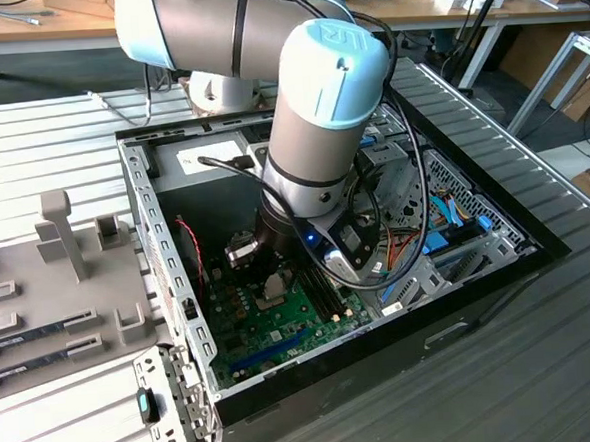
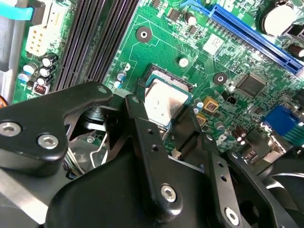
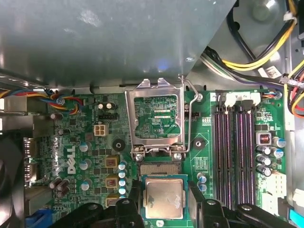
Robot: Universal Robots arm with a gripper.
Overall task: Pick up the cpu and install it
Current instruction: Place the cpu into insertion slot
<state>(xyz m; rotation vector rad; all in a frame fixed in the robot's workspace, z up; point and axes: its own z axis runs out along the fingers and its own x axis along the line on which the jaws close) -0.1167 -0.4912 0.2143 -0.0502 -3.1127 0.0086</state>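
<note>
The cpu (image 3: 164,197), a silvery square chip with a green rim, sits between my two black fingers (image 3: 135,202). My gripper (image 3: 165,204) is shut on it, one finger against each side. It hangs just over the open socket (image 3: 159,169), whose pin field still shows along one edge. In the second wrist view the cpu (image 2: 163,100) covers most of the socket (image 2: 172,77), with my gripper (image 2: 164,114) around it. The exterior view shows my gripper (image 1: 268,271) low inside the computer case, over the green board (image 1: 281,327).
The socket's metal load plate (image 3: 156,118) stands hinged open with its lever (image 3: 189,118) raised. Dark memory slots (image 3: 235,152) run beside the socket. Coloured cables (image 3: 256,57) and the case walls (image 1: 161,239) hem the arm in. A grey fixture (image 1: 59,286) lies at the exterior view's left.
</note>
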